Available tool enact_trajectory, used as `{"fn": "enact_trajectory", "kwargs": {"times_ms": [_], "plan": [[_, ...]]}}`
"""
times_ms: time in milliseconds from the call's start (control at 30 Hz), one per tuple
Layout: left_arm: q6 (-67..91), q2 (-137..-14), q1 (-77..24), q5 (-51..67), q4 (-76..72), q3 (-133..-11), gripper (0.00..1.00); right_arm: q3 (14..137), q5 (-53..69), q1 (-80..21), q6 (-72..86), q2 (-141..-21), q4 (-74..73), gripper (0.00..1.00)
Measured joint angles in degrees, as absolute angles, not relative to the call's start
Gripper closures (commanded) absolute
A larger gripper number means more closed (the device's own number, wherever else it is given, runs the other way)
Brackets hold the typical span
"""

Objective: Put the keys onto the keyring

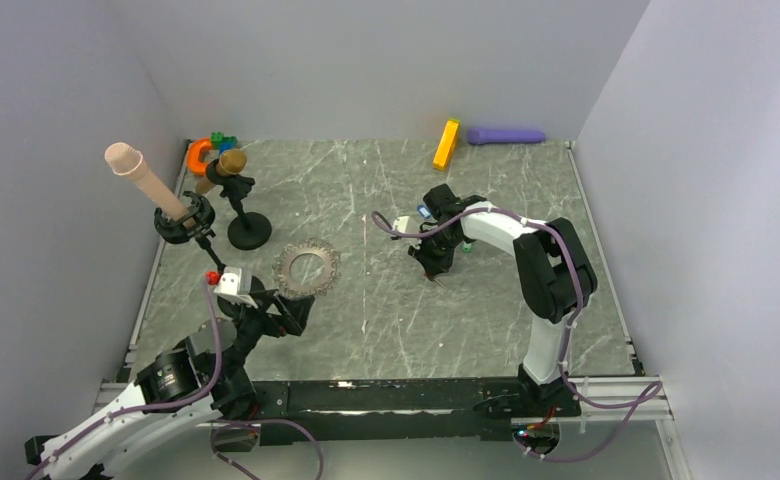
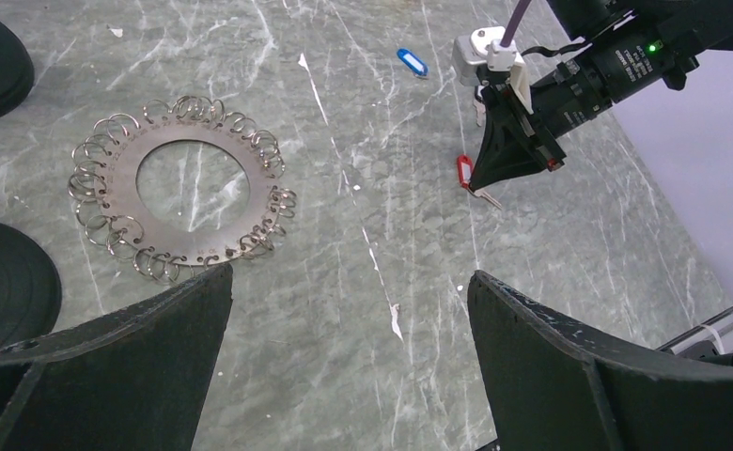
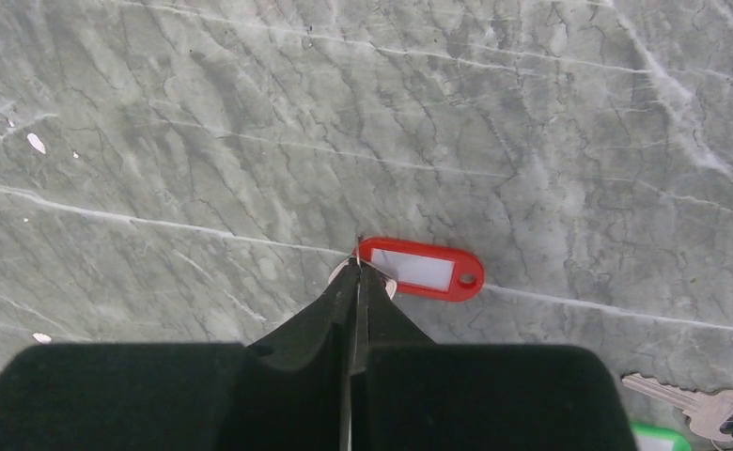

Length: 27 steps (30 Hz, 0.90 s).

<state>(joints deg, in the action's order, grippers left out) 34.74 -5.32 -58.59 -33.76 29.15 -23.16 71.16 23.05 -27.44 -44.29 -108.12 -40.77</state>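
Plainly, the red oblong plastic key tag (image 3: 419, 270) lies flat on the grey marbled tabletop (image 3: 156, 113). It is well apart from the silver-grey metal keyring (image 2: 194, 244), a flat hollow-centred ring fringed with small wire loops. The right gripper (image 3: 356, 272) has its fingertips pressed together at the tag's ring end. Whether they pinch the small pale ring there cannot be told. The step in hand looks like picking up the red tag, and no tag shows on the keyring. The next move calls for a firm hold on that small ring and a carry across to the keyring, near which the left gripper (image 2: 351, 274) hovers with jaws wide apart. A blue tag (image 2: 412, 62) and, beside a silver key (image 3: 678, 395), a green tag (image 3: 659, 437) lie loose on the tabletop. No container shows in any view.
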Motion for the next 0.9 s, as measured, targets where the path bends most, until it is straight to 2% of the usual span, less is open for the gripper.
{"fn": "enact_trajectory", "kwargs": {"times_ms": [900], "plan": [[35.4,-4.6,-58.6,-33.7,29.9,-22.8,0.01,70.7,23.7,-27.5,-44.3,-108.1,-40.4,0.85]]}}
